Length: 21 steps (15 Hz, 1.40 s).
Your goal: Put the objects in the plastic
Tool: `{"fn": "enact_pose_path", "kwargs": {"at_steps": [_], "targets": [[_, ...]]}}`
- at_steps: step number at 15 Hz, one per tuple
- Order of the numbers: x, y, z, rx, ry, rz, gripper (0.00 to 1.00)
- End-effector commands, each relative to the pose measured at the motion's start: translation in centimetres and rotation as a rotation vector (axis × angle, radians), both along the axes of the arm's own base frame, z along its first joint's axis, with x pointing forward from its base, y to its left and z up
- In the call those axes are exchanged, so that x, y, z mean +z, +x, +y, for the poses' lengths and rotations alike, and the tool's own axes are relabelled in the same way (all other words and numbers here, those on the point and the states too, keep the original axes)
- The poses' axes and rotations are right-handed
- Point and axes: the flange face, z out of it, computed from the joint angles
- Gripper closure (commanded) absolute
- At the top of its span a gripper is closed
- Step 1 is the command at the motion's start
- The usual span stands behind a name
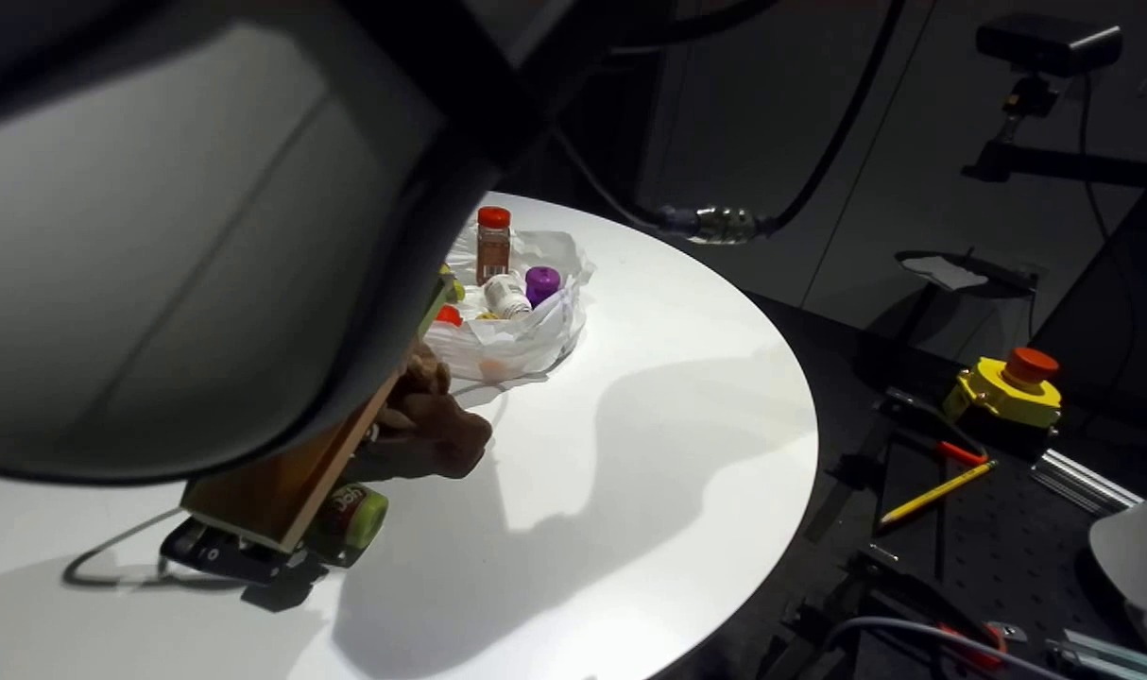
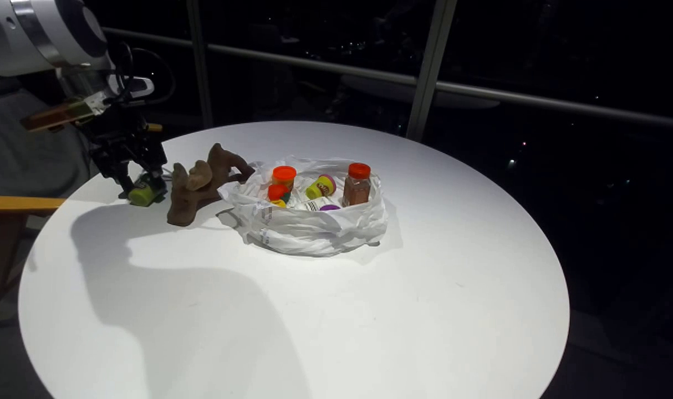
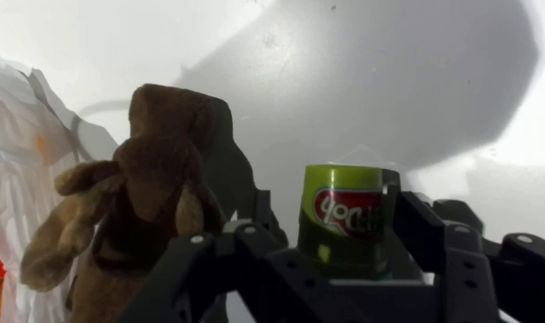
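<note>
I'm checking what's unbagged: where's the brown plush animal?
In an exterior view, the brown plush animal is left of centre on the table, between the pincer and plastic bag.

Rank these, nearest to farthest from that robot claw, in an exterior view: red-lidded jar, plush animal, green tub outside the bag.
1. Green tub, framed by the open gripper.
2. Plush animal, between gripper and bag.
3. Red-lidded jar, in the bag's far side.
</note>
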Motion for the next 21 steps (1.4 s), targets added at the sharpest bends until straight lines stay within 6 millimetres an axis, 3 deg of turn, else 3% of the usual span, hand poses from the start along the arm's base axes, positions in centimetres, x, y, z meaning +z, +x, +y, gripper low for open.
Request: {"fn": "enact_pose_path", "kwargs": {"at_steps": [1,4,7,9,12,16,20,21], "targets": [[0.7,0.5,-0.4,0.011,0.000,-0.016,0.58],[3.4,0.8,-0.7,-0.006,0.006,-0.050,0.80],[8.3,2.3,-2.1,-0.110,0.010,-0.163,0.82],[11.8,3.8,-4.1,-0.206,0.016,-0.228,0.82],[14.6,6.5,-8.1,-0.334,-0.016,-0.325,0.82],[12.6,10.0,-14.6,-0.507,-0.098,-0.435,0.82],[7.8,12.2,-20.5,-0.715,-0.196,-0.479,0.82],[6.6,12.4,-21.0,-0.768,-0.219,-0.482,0.82]]}}
